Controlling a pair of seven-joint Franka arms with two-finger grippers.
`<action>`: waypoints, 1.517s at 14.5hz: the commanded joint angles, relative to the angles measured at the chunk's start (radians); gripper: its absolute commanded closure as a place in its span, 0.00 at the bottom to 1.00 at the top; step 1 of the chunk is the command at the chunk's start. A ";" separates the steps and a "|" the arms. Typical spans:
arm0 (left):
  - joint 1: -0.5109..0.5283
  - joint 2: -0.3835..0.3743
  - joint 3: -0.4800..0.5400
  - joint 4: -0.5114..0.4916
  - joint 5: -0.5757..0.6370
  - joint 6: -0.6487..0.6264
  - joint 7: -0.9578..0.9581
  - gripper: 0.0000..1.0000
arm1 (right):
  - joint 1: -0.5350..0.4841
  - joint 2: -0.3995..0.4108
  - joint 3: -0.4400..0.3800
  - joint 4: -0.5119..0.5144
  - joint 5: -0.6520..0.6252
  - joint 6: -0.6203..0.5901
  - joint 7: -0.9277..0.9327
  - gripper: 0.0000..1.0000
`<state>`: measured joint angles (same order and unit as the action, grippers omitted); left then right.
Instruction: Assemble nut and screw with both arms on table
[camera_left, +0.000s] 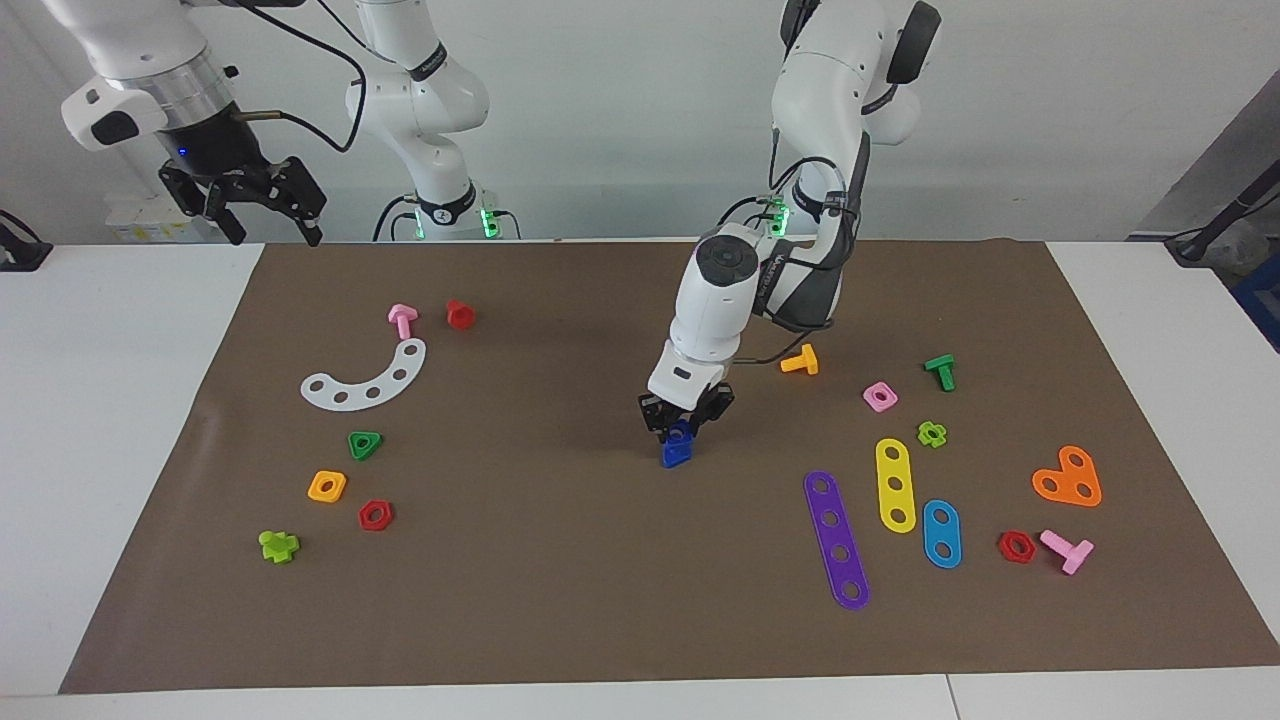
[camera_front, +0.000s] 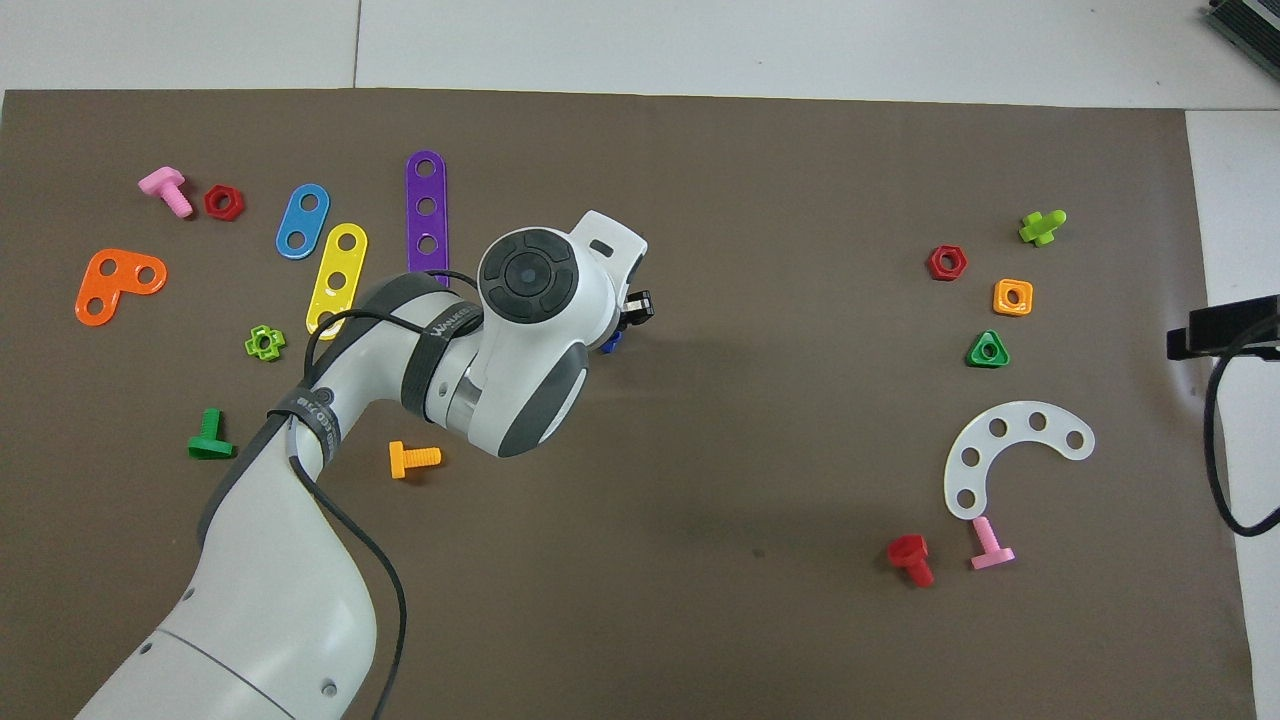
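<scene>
My left gripper (camera_left: 682, 425) is down at the middle of the brown mat (camera_left: 560, 560), shut on the dark blue nut (camera_left: 682, 434). The nut sits on top of the dark blue screw (camera_left: 675, 456), whose flat head rests on the mat. In the overhead view the left arm's wrist covers the left gripper (camera_front: 628, 318), and only a blue edge (camera_front: 610, 344) of the two pieces shows. My right gripper (camera_left: 265, 205) is open and empty, raised over the middle of the mat's edge at the right arm's end. It shows at the overhead view's edge (camera_front: 1222, 330) and is moving.
Toward the right arm's end lie a white curved strip (camera_left: 368, 378), a green triangular nut (camera_left: 365, 445), an orange square nut (camera_left: 327, 486) and a red nut (camera_left: 376, 515). Toward the left arm's end lie an orange screw (camera_left: 801, 361), a pink nut (camera_left: 880, 396) and purple (camera_left: 836, 540) and yellow (camera_left: 895, 485) strips.
</scene>
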<state>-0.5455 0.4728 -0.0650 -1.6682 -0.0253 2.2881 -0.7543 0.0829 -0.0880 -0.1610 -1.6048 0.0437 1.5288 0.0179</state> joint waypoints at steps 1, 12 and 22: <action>-0.016 0.003 0.017 -0.014 -0.016 0.004 -0.013 0.92 | -0.017 -0.036 0.011 -0.055 -0.028 -0.001 -0.108 0.00; -0.025 0.003 0.019 -0.076 -0.008 0.068 -0.013 0.49 | -0.014 -0.027 0.011 -0.040 -0.054 0.007 -0.096 0.00; -0.002 0.018 0.024 0.149 0.039 -0.256 -0.002 0.00 | -0.092 0.027 0.092 0.017 -0.067 -0.038 -0.043 0.00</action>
<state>-0.5477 0.4811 -0.0595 -1.6228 -0.0093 2.1615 -0.7568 0.0028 -0.0777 -0.0853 -1.6131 -0.0116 1.5080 -0.0603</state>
